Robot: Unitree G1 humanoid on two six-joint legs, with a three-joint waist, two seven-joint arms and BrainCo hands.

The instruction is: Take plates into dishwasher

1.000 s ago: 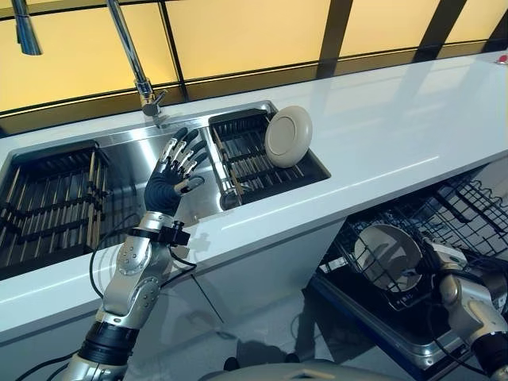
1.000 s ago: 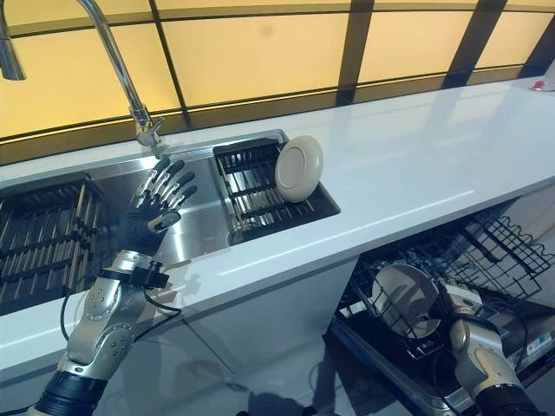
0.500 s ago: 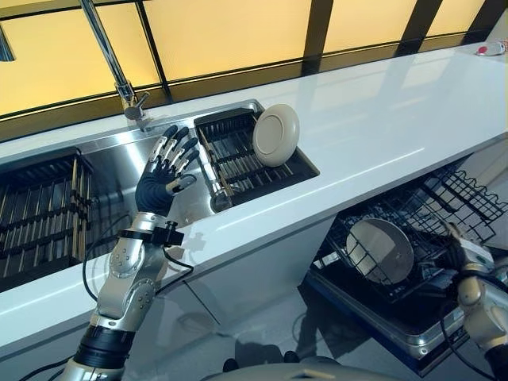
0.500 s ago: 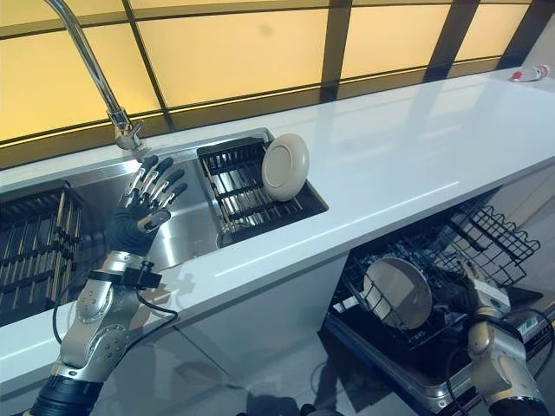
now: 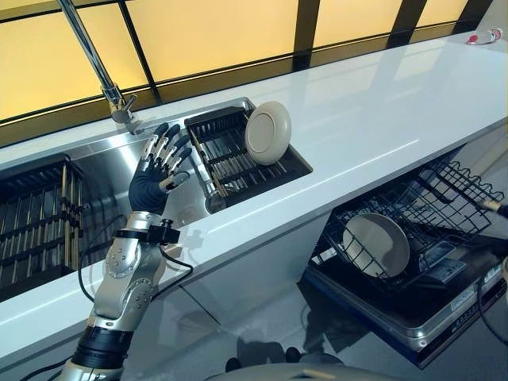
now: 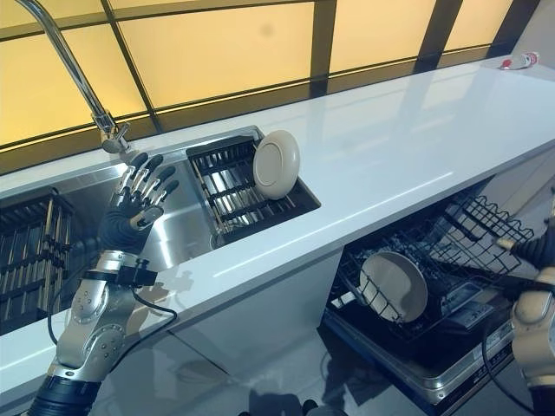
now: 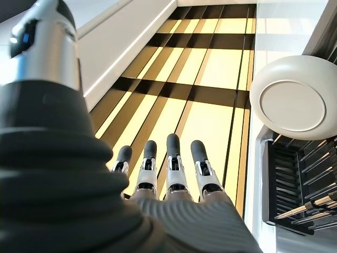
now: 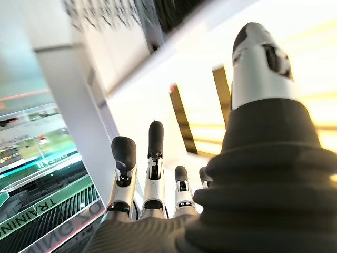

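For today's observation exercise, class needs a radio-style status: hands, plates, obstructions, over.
Left robot hand open above sink. Right robot hand open, empty. One plate in dishwasher rack, one plate on edge in sink rack. Path clear.

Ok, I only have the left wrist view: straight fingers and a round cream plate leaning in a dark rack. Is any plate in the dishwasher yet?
Observer: Yes, a second round cream plate stands on edge in the black wire dishwasher rack below the counter.
Operator: Is the right hand on it?
Observer: No. The right hand is off to the rack's right, apart from that plate, fingers straight and empty.
Operator: How close is my left hand to the sink plate?
Observer: The left hand is raised over the steel sink, left of the sink plate, not touching it.
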